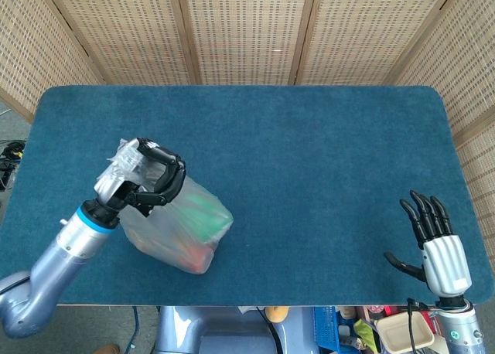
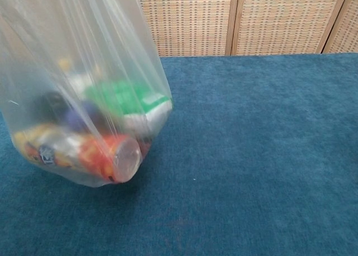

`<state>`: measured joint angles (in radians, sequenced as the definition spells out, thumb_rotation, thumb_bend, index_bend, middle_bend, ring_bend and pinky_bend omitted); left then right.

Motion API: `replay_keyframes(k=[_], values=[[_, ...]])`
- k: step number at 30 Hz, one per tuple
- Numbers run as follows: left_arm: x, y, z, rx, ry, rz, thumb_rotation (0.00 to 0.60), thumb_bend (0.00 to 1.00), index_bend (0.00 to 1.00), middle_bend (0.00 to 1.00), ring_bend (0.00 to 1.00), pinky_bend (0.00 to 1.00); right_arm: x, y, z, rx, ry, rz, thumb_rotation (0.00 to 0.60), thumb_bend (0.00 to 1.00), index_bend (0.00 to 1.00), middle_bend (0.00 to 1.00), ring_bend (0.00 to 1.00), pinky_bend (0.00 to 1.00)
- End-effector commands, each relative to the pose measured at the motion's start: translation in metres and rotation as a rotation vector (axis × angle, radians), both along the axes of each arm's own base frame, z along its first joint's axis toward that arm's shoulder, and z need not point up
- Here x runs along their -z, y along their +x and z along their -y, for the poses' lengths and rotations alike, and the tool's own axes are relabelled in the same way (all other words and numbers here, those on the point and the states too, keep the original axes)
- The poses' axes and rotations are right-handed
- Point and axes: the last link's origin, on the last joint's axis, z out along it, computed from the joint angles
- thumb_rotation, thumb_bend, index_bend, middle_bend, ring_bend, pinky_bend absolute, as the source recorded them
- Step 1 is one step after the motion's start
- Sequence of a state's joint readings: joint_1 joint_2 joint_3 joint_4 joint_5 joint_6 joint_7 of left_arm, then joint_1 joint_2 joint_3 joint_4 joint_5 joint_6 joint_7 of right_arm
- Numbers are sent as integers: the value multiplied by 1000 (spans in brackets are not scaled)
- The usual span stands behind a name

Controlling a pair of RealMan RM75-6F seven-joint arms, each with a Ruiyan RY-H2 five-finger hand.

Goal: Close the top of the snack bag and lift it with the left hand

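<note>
A clear plastic snack bag (image 1: pixel 179 226) with green, orange and dark snacks inside hangs looped over my left hand (image 1: pixel 143 180), whose fingers are curled. In the chest view the snack bag (image 2: pixel 84 116) fills the left side and hangs clear of the blue table (image 2: pixel 257 155), with an orange can lying across its bottom. My left hand is out of sight in that view. My right hand (image 1: pixel 435 242) is near the table's front right edge, fingers spread, holding nothing.
Woven wicker panels (image 1: pixel 247 29) stand behind the table's far edge. Below the front edge at the right sits a small tan container (image 1: pixel 404 332) among clutter.
</note>
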<state>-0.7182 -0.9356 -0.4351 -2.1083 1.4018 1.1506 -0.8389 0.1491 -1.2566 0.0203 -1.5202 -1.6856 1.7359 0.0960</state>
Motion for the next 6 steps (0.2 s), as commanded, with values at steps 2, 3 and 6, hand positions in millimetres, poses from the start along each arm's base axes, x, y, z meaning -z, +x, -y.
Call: replay_keyframes(k=[2, 3, 6], values=[[-31, 1, 12, 6, 66, -127, 600, 875, 971, 908, 875, 855, 0, -1, 1, 8, -2, -4, 600, 0, 0, 0, 0, 0], [-35, 0, 14, 4, 69, -140, 600, 874, 970, 908, 875, 855, 0, -1, 1, 11, -2, -7, 600, 0, 0, 0, 0, 0], [-44, -1, 17, 1, 89, -165, 600, 869, 969, 909, 875, 855, 0, -2, -1, 14, -1, -12, 600, 0, 0, 0, 0, 0]])
